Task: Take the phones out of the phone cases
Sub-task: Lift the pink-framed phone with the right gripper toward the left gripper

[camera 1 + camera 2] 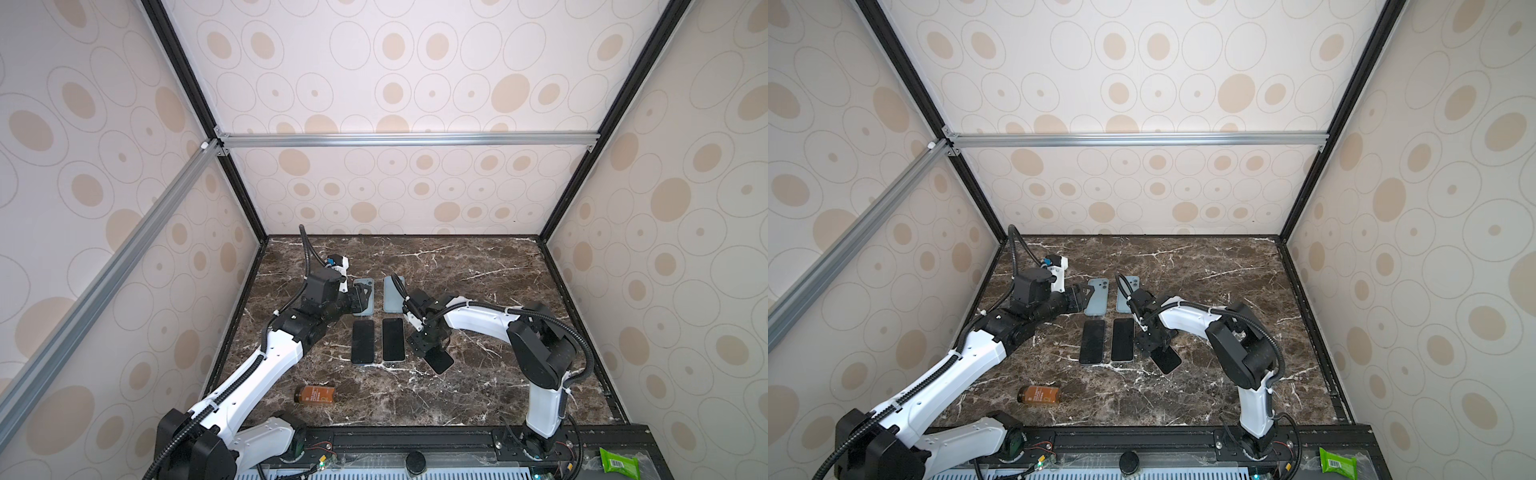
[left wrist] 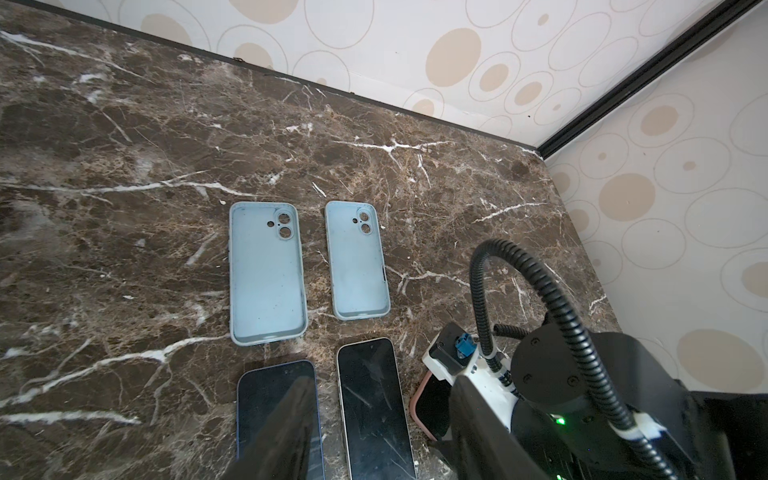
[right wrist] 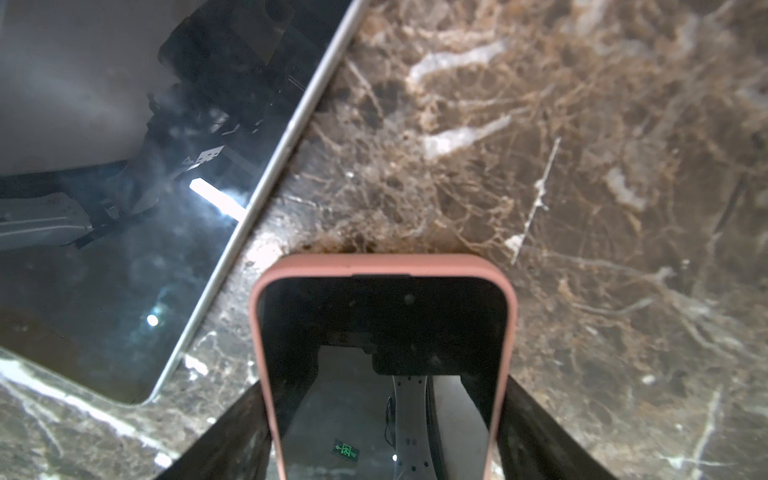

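Observation:
The phone (image 3: 382, 332) lies screen up in a pink phone case (image 3: 382, 264) on the marble, right of a row of bare phones; both top views show it (image 1: 440, 361) (image 1: 1168, 361). My right gripper (image 3: 384, 386) (image 1: 430, 351) (image 1: 1156, 351) straddles its far end. One dark finger is at each long side of the case, and the gripper is closing on the case. Farther back on the left, my left gripper (image 1: 362, 300) (image 1: 1080, 298) (image 2: 380, 386) hovers open and holds nothing. Its wrist view catches one pink corner of the case (image 2: 417, 405).
Two empty light-blue cases (image 2: 266, 274) (image 2: 357, 262) lie side by side, with two bare dark phones (image 2: 278, 415) (image 2: 374, 411) in front of them. An amber bottle (image 1: 314, 395) lies on its side at the front left. A green packet (image 1: 617, 460) sits on the front rail.

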